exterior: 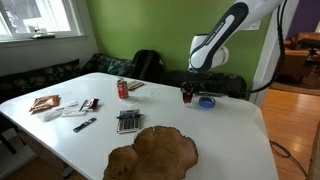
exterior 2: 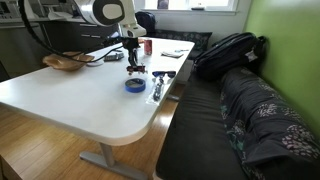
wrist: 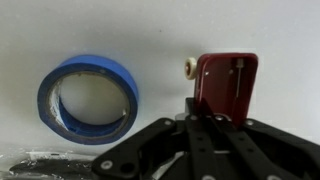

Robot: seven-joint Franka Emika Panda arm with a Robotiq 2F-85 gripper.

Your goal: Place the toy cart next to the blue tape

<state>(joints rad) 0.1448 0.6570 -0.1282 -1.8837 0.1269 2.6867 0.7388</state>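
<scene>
The toy cart [wrist: 226, 82] is a small dark-red boxy toy with a white wheel. It is held above the white table [exterior: 230, 135] just right of the blue tape [wrist: 88, 95] in the wrist view, a small gap between them. My gripper [wrist: 205, 118] is shut on the cart's near end. In both exterior views the gripper [exterior: 187, 88] [exterior 2: 134, 60] reaches straight down, holding the cart [exterior: 187, 97] [exterior 2: 135, 70] above the table surface beside the blue tape [exterior: 206, 102] [exterior 2: 135, 86].
A red soda can [exterior: 123, 89], a calculator [exterior: 128, 121], papers and small tools [exterior: 75, 108] and a brown wooden slab [exterior: 155, 150] lie on the table. A black backpack [exterior 2: 230, 50] lies on the bench. Small dark items [exterior 2: 160, 82] lie near the tape.
</scene>
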